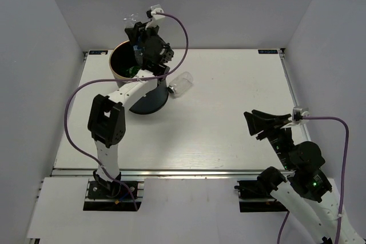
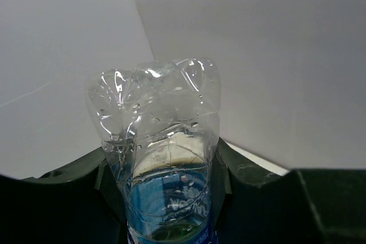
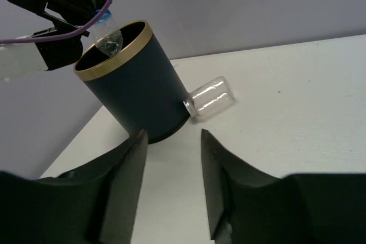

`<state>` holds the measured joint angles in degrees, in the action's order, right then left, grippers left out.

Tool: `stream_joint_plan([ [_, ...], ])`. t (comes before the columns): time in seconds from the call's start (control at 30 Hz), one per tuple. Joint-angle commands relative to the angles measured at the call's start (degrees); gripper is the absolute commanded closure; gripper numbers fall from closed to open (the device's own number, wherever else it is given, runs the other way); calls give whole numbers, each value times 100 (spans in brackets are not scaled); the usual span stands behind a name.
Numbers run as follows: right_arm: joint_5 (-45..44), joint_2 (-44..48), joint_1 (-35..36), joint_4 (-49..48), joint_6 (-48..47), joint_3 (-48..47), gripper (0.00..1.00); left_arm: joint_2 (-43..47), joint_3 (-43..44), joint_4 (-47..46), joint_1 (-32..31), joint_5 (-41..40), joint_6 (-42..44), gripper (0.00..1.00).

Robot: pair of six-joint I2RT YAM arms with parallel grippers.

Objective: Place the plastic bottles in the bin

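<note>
the white table [image 1: 229, 112] fills the floor of a booth with plain pale walls [image 1: 34, 55] on the left, back and right. the bin [image 1: 150, 100] stands at the table's far left, close to the back edge, with its gold rim up and its black inside open.

the left gripper [image 2: 166, 175] hangs directly over the bin's mouth, clamped on a clear bottle with a blue label [image 2: 154, 107]. a finger [image 2: 100, 172] presses each side of the label band. in the right wrist view the bottle points down, its lower end level with the bin's rim. a patch of green [image 1: 130, 71] shows low inside the bin; it is probably a green bottle, but the view is too dim to be sure.

just right of the bin a wide clear bottle [image 1: 180, 84] lies on its side on the table, its neck end at the foot of the bin's wall, touching it or nearly so.

well right of the bin and nearer the front edge, the right gripper [image 3: 171, 141] faces the bin with its jaws apart and nothing between them. bare table lies between it and the bin.
</note>
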<state>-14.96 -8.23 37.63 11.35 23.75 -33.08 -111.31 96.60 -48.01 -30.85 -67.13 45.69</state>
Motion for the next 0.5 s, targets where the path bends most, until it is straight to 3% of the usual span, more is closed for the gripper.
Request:
stream_joint_plan([
  [0.0,107,67,8,-327,-72,12,50,92,26,151,-35,-37,-165,45],
  [0.03,142,58,8,-336,-133,21,38,92,-79,352,-35,-37,-227,36],
  [0.07,169,41,-1,-353,-151,21,31,92,-80,406,-35,-37,-280,19],
  [0.1,282,23,-1,-362,-256,30,16,170,-141,554,-35,-37,-506,12],
  [0.13,292,14,8,-388,-257,12,10,223,-141,1026,-35,-37,-657,3],
  [0.3,283,-126,8,-380,-292,30,10,627,613,3444,-35,490,-2421,0],
  [0.47,415,-398,8,-353,-476,-58,10,1031,1168,5149,-87,1078,-3224,0],
])
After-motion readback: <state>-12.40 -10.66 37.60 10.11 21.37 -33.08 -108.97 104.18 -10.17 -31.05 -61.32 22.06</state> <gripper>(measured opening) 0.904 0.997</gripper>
